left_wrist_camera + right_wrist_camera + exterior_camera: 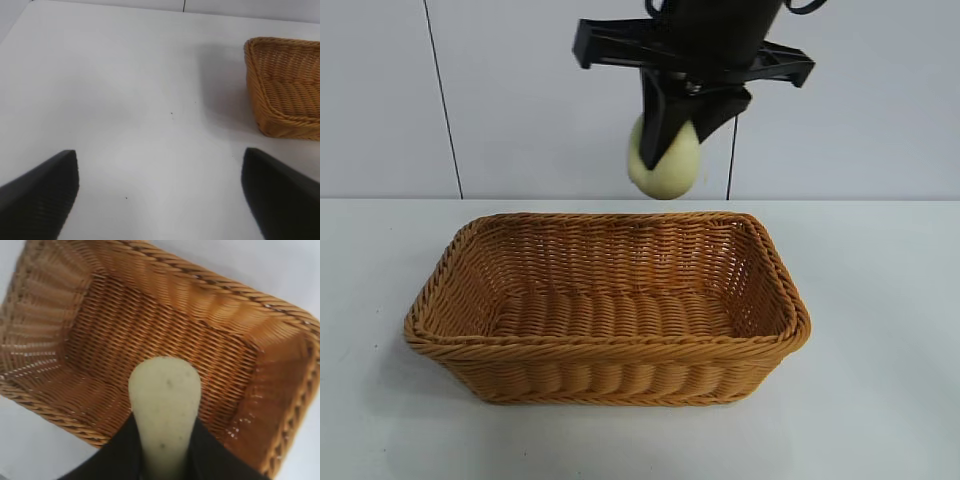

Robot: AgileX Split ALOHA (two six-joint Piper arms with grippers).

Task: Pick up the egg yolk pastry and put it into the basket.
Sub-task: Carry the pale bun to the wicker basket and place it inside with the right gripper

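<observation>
The pastry hangs in the air above the basket, pinched between the two dark fingers of the right tool, which points steeply downward. In the exterior view it sits over the basket's far rim; the right wrist view shows the pastry framed against the woven floor of the basket, so it is judged to be over the opening or very near it. The grip takes the pastry by its sides, leaving the lower end free; this suits a straight drop or a short lowering into the basket, and the height keeps the load clear of the braided rim. The step in hand is judged to be carrying over the basket, with release not yet made. The basket stands on the white tabletop, nothing visible inside it. The left tool is parked well to the side, fingers spread wide and holding nothing, looking across bare tabletop with only one corner of the basket in sight. Hidden or unclear: the right arm above the tool is cut off at the frame edge; the fingers cover part of the pastry, so its flat base cannot be made out; the left arm does not appear in the exterior view.
</observation>
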